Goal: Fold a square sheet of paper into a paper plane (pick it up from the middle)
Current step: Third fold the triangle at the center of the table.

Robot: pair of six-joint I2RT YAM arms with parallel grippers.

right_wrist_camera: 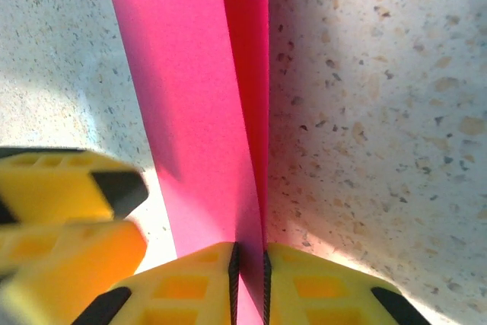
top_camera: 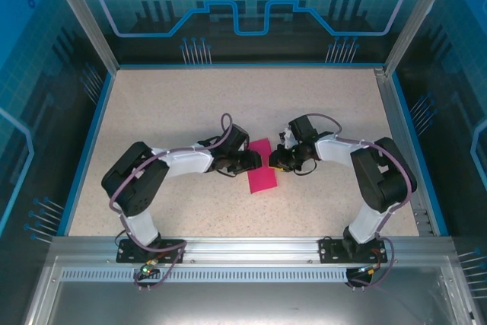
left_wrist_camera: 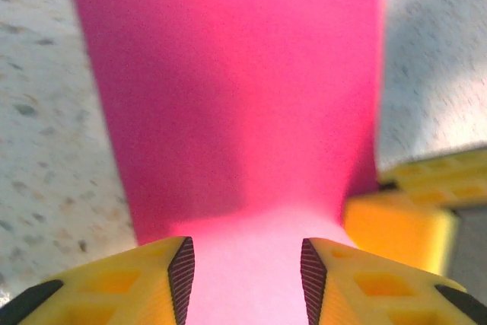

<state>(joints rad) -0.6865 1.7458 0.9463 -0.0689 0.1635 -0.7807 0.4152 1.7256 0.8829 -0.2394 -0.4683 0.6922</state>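
Paper plane: we found the paper plane [top_camera: 261, 167] lying near the middle of the table [top_camera: 167, 112], a narrow magenta strip directly between the two grippers.
Shape: from above its sides looked straight and we could make out no pointed nose, so we judged it only partly folded.
Crease: in the right wrist view a darker flap ran lengthwise beside the paler flat face, the two meeting along one sharp line.
Right gripper: the right gripper [right_wrist_camera: 249, 262] had its fingers pressed almost together, pinching the paper at that creased line.
Left gripper: the left gripper [left_wrist_camera: 245, 266] had its fingers spread wide, with the paper passing between them and neither pad visibly touching it.
Spacing: the two grippers sat close together on opposite sides of the strip, each one's yellow fingers edging into the other's wrist view.
Step in hand: we judged this to be a lengthwise fold being set, one side pinned while the other moved and opened.
Next move: we thought it called for the left fingers to press or close on the paper without dragging it, so that the layers stayed aligned along the crease.
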